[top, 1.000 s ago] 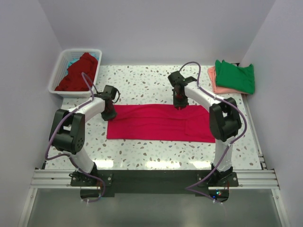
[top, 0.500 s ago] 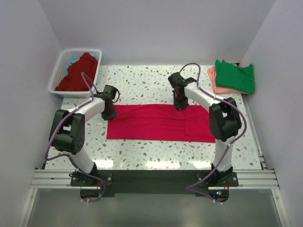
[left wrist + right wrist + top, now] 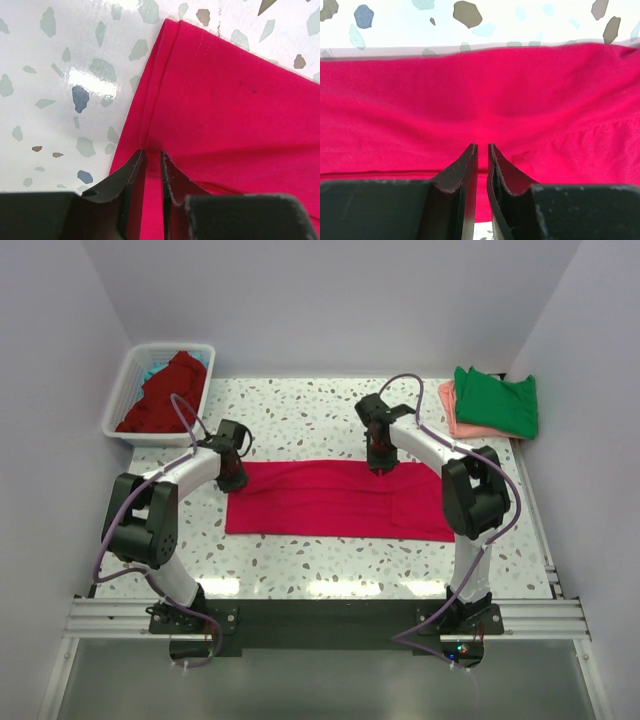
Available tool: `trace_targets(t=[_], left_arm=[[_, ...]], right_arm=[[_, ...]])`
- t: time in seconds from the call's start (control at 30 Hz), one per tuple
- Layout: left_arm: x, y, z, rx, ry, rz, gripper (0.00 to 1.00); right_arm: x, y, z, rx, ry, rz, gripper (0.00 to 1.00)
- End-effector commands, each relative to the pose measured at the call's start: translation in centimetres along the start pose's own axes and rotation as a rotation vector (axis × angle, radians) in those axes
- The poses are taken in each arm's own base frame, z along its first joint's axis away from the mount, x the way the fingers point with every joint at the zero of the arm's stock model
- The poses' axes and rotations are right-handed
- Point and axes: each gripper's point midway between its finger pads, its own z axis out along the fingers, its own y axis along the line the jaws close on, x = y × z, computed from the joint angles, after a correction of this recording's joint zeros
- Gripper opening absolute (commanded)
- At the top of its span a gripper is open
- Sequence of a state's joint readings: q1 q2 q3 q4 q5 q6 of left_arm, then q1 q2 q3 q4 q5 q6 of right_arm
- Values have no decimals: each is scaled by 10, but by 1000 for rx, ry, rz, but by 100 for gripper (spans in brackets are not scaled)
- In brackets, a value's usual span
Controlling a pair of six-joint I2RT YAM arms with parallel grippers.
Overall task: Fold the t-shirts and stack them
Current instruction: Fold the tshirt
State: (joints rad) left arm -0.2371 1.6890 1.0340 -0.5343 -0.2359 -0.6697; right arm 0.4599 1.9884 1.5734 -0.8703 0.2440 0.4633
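My left claw (image 3: 151,152) is nearly closed, poised empty near the far-left corner of the crimson-pink t-shirt (image 3: 330,502), which lies flat across the middle of the table (image 3: 300,420). My right claw (image 3: 481,146) is narrowed likewise, empty above the shirt near its far edge right of centre.

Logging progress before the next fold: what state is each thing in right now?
Pink shirt: flat on the table, folded into a long strip.
Dark red shirt: crumpled in the basket.
Salmon shirt: folded, bottom of its pile.
Green shirt: folded, on the salmon one.
Left hand: nearly shut, empty, near the pink shirt's far left corner.
Right hand: shut and empty above the pink shirt near its far edge.
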Motion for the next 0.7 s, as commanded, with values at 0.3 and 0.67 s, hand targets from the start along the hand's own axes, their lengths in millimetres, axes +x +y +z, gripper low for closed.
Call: trace_targets(t=[0.3,0.67], left_arm=[[-11,-5,-3,9,-37,-11,0],[-37,22,-41,-97,-164,-51,0]], right_arm=[[-8,-1,-18,-9,-45,0,17],[-9,2,-17,-24,-46,6,16]])
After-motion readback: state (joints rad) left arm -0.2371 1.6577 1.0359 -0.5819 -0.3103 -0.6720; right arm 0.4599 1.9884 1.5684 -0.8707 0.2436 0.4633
